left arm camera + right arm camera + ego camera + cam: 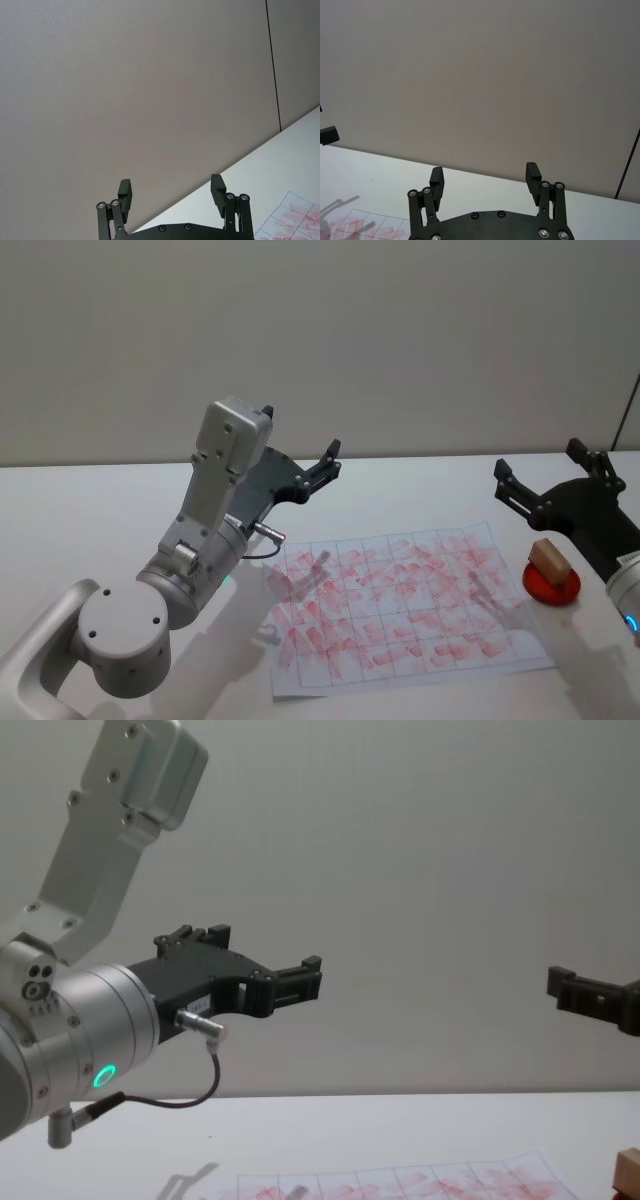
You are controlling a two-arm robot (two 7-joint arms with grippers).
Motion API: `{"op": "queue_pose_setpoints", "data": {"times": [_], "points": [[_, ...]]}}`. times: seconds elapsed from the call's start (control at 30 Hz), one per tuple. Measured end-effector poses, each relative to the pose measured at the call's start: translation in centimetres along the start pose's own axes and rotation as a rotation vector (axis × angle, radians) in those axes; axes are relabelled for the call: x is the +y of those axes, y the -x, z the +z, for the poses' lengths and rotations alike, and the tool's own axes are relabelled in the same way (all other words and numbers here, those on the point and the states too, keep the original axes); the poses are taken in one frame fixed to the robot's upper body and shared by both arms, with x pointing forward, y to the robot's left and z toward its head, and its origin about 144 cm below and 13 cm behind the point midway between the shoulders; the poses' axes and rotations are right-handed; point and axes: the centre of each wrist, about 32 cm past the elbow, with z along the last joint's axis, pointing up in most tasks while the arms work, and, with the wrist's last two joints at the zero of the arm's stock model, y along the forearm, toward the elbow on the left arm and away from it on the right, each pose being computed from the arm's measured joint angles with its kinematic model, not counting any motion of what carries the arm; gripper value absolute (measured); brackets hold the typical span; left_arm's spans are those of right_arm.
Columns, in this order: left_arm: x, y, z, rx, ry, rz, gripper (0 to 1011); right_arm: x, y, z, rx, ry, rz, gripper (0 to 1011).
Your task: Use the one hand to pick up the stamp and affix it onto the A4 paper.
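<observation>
Though near the stamp [549,559], right gripper [537,464] aloft

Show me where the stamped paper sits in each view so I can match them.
Head view: the paper lies flat on the table, centre to right.
Left wrist view: a corner of the paper beside the open left gripper's base.
Right wrist view: a strip of the paper beside the open right gripper's base.
Chest view: the paper's far edge along the bottom.
Shared landmark: the white table's far edge against the wall.
</observation>
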Motion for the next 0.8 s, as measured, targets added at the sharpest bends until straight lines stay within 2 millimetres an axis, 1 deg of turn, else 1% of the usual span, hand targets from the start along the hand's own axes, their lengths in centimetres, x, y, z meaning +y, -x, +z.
{"op": "queue_pose_setpoints", "data": {"times": [0.2, 0.33, 0.5, 0.53, 0.67, 0.8], "points": [[0.0, 0.0, 0.0, 0.0, 0.0, 0.0, 1001, -0.5, -0.4, -0.1, -0.001, 0.004, -0.005, 1001], [0.0, 0.0, 0.0, 0.0, 0.0, 0.0, 1001, -1.7, -1.0, -0.2, 0.004, 0.011, -0.021, 1001], [0.0, 0.0, 0.0, 0.0, 0.0, 0.0, 1001, -3.7, -2.0, -0.5, 0.016, 0.042, -0.056, 1001], [0.0, 0.0, 0.0, 0.0, 0.0, 0.0, 1001, -4.4, -2.4, -0.6, 0.019, 0.056, -0.068, 1001], [0.0, 0.0, 0.0, 0.0, 0.0, 0.0, 1001, -5.8, -3.1, -0.9, 0.031, 0.094, -0.095, 1001], [0.0, 0.0, 0.0, 0.0, 0.0, 0.0, 1001, -6.7, -3.8, -1.0, 0.044, 0.139, -0.11, 1001]]}}
